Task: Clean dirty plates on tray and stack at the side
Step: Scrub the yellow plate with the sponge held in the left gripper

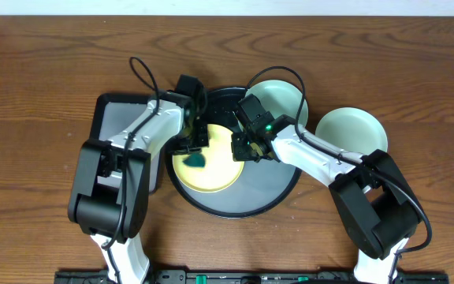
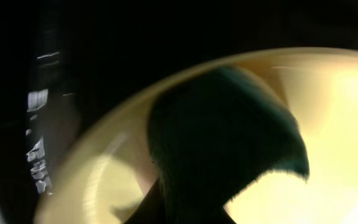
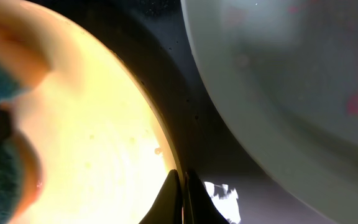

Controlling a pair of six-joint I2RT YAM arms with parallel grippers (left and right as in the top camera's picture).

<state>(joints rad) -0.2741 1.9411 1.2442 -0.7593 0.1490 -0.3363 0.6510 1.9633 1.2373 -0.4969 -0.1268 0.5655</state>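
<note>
While the right gripper (image 3: 182, 186) nips the yellow plate (image 1: 221, 170) steady, the left gripper (image 1: 198, 147) wipes. Clamped inside — a teal sponge (image 2: 222, 137).

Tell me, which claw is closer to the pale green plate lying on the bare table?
Right. The right gripper pinches the yellow plate's right rim, nearer that mint plate; the left gripper holds a sponge farther left.

no readable text, labels, brands or numbers in any view.
</note>
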